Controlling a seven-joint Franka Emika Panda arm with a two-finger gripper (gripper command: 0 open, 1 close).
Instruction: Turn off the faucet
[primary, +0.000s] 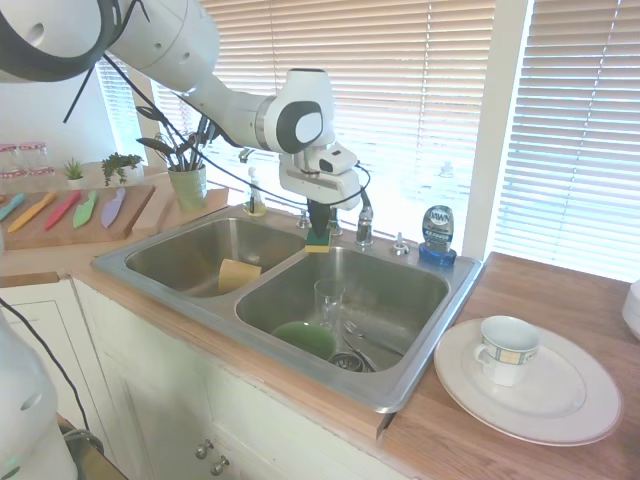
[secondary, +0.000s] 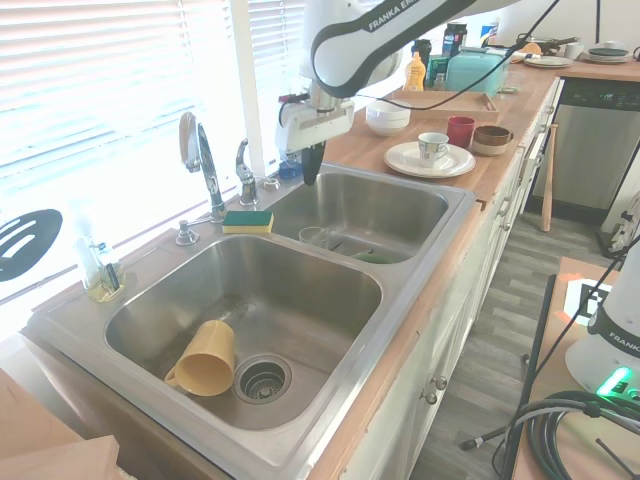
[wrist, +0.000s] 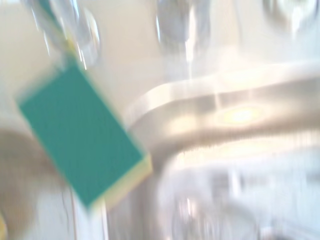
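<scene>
The chrome faucet stands on the sink's back rim, with its arched spout (secondary: 207, 165) and short upright lever handle (secondary: 244, 165) clear in the second exterior view. My gripper (secondary: 309, 180) hangs pointing down over the back rim of the basin, a hand's width from the handle, on the side away from the blue bottle. In the first exterior view the gripper (primary: 318, 228) sits just left of the handle (primary: 364, 212), above a green-and-yellow sponge (primary: 318, 241), and the arm hides most of the spout. The dark fingers look pressed together and hold nothing. The wrist view is blurred and shows the sponge (wrist: 82, 137).
A blue dish-soap bottle (primary: 437, 232) stands on the rim right of the handle. The basin below holds a glass (primary: 328, 300) and a green bowl (primary: 305, 338). A yellow cup (secondary: 205, 358) lies in the other basin. A plate with a mug (primary: 525, 378) sits on the counter.
</scene>
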